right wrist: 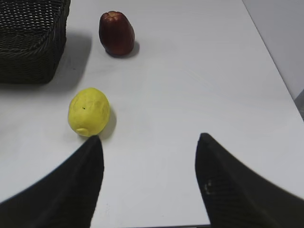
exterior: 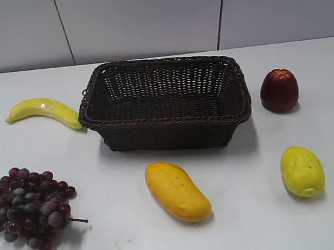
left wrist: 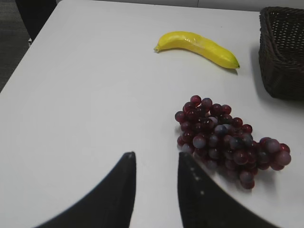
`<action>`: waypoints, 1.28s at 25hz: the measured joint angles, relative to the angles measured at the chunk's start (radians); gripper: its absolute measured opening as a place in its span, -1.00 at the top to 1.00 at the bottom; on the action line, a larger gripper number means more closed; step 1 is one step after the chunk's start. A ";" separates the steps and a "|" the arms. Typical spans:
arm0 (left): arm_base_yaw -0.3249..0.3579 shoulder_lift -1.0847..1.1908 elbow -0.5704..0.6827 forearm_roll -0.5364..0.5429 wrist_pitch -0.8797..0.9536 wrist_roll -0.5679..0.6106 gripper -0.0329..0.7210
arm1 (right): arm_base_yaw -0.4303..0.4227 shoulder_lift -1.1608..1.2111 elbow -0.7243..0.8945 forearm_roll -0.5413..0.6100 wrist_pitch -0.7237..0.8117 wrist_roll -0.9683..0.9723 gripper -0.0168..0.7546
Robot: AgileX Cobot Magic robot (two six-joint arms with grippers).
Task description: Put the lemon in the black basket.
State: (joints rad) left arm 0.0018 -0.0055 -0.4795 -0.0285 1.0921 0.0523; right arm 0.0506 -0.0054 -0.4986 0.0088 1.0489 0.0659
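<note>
Lemon [right wrist: 89,112], small dimpled yellow oval on white surface [right wrist: 190,85], just beyond wide-open, empty right hand [right wrist: 148,142]'s left finger.

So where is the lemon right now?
The lemon sits on the white table at the front right of the exterior view, right of the mango, in front of the dark red fruit, outside the black basket.
</note>
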 joint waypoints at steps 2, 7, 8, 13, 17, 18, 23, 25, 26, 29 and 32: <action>0.000 0.000 0.000 0.000 0.000 0.000 0.28 | 0.000 0.000 0.000 0.000 0.000 0.000 -0.35; 0.000 0.000 0.000 0.000 0.000 0.000 0.28 | 0.000 0.000 0.000 0.000 0.000 0.000 -0.35; 0.000 0.000 0.000 0.000 0.000 0.000 0.28 | 0.000 0.000 0.000 0.000 0.000 0.000 -0.35; 0.000 0.000 0.000 0.000 0.000 0.000 0.28 | 0.000 0.000 0.000 0.000 0.000 0.002 -0.35; 0.000 0.000 0.000 0.000 0.000 0.000 0.28 | 0.000 0.010 -0.006 0.008 -0.012 0.004 -0.65; 0.000 0.000 0.000 0.000 0.000 0.000 0.28 | -0.001 0.026 -0.013 0.008 -0.029 0.004 -0.71; 0.000 0.000 0.000 0.000 0.000 0.000 0.28 | -0.001 0.157 -0.021 0.020 -0.259 0.004 -0.77; 0.000 0.000 0.000 0.000 0.000 0.000 0.28 | -0.001 0.237 -0.021 0.024 -0.389 0.005 -0.77; 0.000 0.000 0.000 0.000 0.000 0.000 0.28 | -0.001 0.275 -0.021 0.030 -0.446 0.007 -0.77; 0.000 0.000 0.000 0.000 0.000 0.000 0.28 | -0.001 0.427 -0.022 0.063 -0.557 0.009 -0.77; 0.000 0.000 0.000 0.000 0.000 0.000 0.28 | -0.001 0.604 -0.028 0.135 -0.591 0.004 -0.77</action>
State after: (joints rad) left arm 0.0018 -0.0055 -0.4795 -0.0285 1.0921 0.0523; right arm 0.0494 0.5991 -0.5268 0.1440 0.4575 0.0700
